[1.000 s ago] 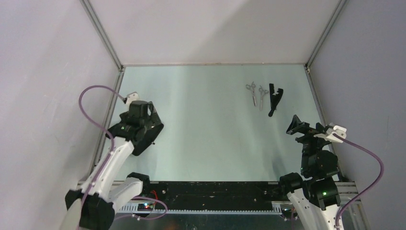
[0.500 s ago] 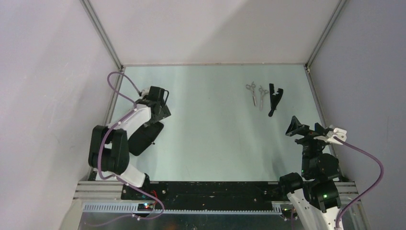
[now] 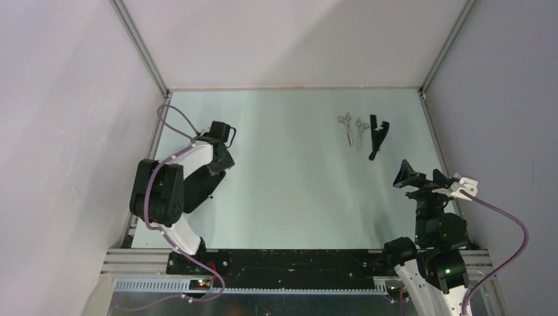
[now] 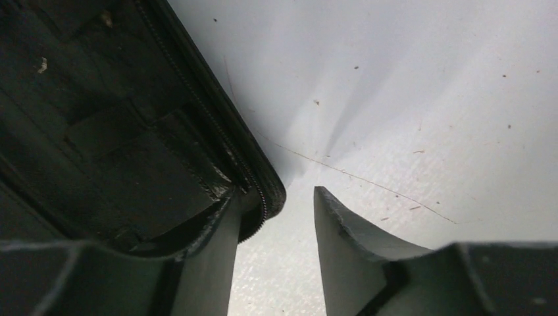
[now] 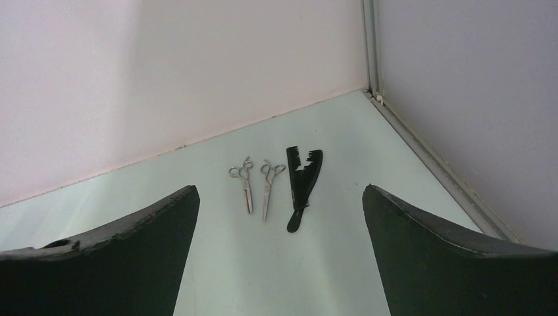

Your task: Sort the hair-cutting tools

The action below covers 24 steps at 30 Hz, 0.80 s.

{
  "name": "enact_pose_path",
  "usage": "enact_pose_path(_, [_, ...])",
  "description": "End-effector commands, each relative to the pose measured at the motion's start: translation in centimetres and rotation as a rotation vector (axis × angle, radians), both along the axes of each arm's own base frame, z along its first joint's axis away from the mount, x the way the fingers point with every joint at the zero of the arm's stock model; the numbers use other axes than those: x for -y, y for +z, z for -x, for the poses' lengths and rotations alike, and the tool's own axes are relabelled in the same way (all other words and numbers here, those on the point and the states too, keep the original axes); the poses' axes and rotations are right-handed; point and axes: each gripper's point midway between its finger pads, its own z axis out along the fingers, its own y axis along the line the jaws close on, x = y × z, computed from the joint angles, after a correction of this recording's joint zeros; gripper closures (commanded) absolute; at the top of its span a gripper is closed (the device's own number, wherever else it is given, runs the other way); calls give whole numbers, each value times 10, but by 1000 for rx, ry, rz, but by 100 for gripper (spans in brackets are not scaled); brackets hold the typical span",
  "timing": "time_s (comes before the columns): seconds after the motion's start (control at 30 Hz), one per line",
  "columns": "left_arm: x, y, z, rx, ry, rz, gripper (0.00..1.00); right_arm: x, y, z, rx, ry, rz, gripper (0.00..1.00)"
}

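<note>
Hair-cutting tools [image 3: 360, 135] untouched. Near left: left gripper [image 4: 276, 201] half-closed astride zip case [image 4: 131, 131] rim, nothing pinched yet (seat deeper before squeezing). Right gripper [image 5: 279, 189] wide, empty. Far right: scissors [image 5: 247, 185], comb [image 5: 303, 178] side by side, parallel.

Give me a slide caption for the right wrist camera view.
Open right gripper frames one silver scissors, a second scissors and a black comb, side by side on the table.

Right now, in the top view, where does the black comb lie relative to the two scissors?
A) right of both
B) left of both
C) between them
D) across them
A: the black comb lies just right of the right scissors, with the left scissors farther left, none touching.
</note>
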Motion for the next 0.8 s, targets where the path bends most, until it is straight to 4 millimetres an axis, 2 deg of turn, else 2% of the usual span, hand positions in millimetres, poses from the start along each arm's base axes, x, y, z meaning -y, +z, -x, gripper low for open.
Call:
enact_pose_path(0.0, [19, -2, -8, 26, -12, 92, 56, -1, 8, 2, 40, 11, -20, 1])
enact_pose_path(0.1, [30, -6, -5, 16, -24, 136, 70, -1, 8, 3, 42, 8, -22, 1])
enact_pose_path(0.2, [47, -5, -8, 24, -54, 182, 88, -1, 8, 3, 41, 8, -21, 1])
enact_pose_path(0.3, [70, 0, -11, 39, -91, 229, 98, -1, 8, 3, 43, 11, -22, 1])
enact_pose_path(0.47, [119, 7, -18, 61, -139, 366, 100, 0, 8, 3, 45, 7, -22, 1])
enact_pose_path(0.67, [209, 34, -24, 104, -251, 537, 100, 0, 9, 4, 46, 8, -21, 1])
enact_pose_path(0.77, [245, 45, -26, 123, -285, 615, 100, -1, 8, 4, 45, 10, -22, 1])
